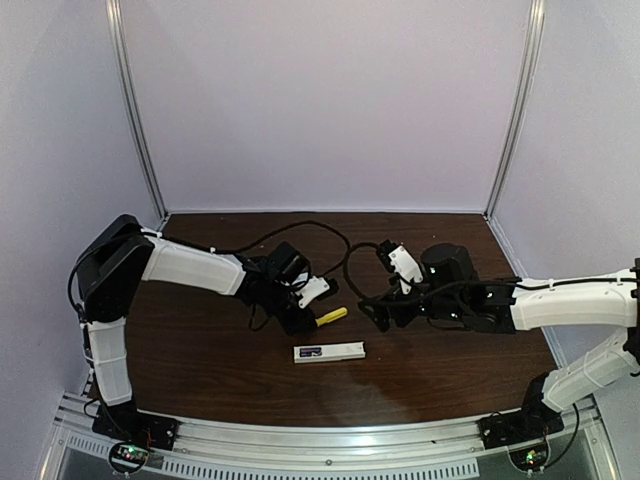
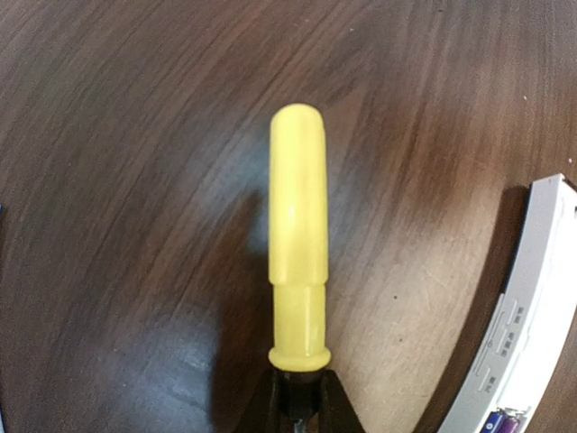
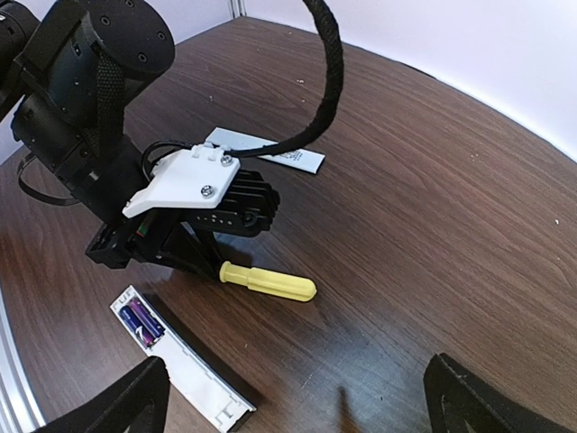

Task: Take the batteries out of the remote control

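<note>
The white remote control (image 1: 330, 352) lies flat near the table's front with its back open. Two purple batteries (image 3: 142, 323) sit in its compartment; they also show in the left wrist view (image 2: 505, 421). My left gripper (image 2: 302, 386) is shut on the dark shaft of a yellow-handled screwdriver (image 2: 297, 234), held low over the table just behind the remote (image 2: 532, 316). My right gripper (image 3: 302, 406) is open and empty, hovering right of the screwdriver (image 3: 269, 281) and the remote (image 3: 180, 361).
The flat white cover strip (image 3: 266, 153) lies on the table behind the left gripper (image 3: 194, 234). A black cable (image 1: 300, 228) loops over the table's back part. Pale walls enclose the dark wooden table (image 1: 450, 370).
</note>
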You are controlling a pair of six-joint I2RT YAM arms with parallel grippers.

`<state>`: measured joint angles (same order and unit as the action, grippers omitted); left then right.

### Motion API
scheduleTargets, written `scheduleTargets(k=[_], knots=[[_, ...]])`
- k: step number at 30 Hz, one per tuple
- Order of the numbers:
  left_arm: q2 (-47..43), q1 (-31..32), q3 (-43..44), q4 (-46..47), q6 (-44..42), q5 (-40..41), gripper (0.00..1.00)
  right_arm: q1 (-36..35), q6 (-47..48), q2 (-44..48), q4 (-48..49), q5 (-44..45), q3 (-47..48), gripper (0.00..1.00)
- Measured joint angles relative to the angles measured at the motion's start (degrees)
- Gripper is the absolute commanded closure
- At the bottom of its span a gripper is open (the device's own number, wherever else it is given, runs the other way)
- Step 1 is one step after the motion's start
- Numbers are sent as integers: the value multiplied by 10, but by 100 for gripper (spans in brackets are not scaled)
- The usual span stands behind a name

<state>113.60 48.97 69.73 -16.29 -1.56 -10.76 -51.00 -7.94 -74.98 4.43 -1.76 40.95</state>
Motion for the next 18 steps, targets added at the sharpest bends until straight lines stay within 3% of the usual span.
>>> scheduleTargets(k=[2,18], knots=[[0,0,0,0,0,-1,100,0,0,0,0,2,0,0],[-43,0,21,-3,-22,-101,100,31,11,74,-34,7,-2,0]])
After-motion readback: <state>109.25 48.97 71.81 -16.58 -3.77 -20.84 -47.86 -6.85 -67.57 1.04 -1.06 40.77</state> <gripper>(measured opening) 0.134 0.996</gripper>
